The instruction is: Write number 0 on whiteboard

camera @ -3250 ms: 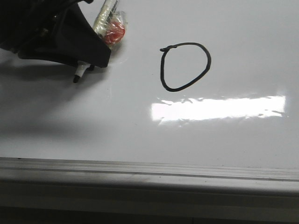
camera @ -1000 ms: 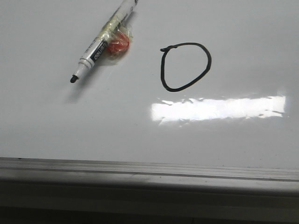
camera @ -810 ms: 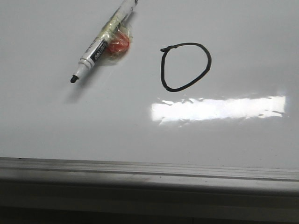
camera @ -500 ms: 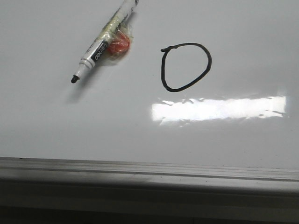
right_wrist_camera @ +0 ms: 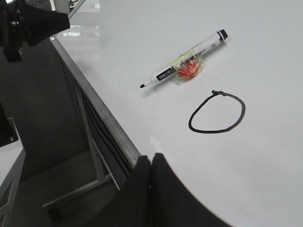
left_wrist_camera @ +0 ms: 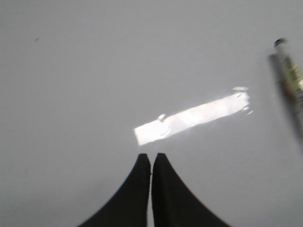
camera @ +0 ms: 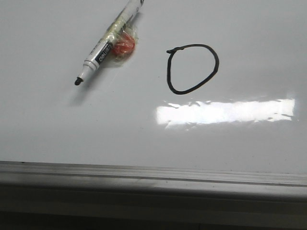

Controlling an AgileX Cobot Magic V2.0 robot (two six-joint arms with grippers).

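The number 0 (camera: 193,68) is a black lopsided loop on the whiteboard (camera: 240,153), with a small tail at its top left; it also shows in the right wrist view (right_wrist_camera: 218,112). An uncapped black marker (camera: 106,44) lies on the board to the loop's left, tip toward the near edge, resting on a small red lump (camera: 123,46). It shows in the right wrist view (right_wrist_camera: 187,60) and, blurred, in the left wrist view (left_wrist_camera: 289,73). My left gripper (left_wrist_camera: 151,158) is shut and empty above bare board. My right gripper (right_wrist_camera: 151,159) is shut and empty over the board's edge.
The whiteboard's grey metal frame (camera: 153,173) runs along the near edge. A bright rectangular light reflection (camera: 224,111) lies just in front of the loop. Beside the board's edge a metal stand (right_wrist_camera: 94,156) and dark floor show in the right wrist view.
About three seconds ago the left gripper was over the marker at the board's upper left; it has since left the front view. The marker stays lying on the board.
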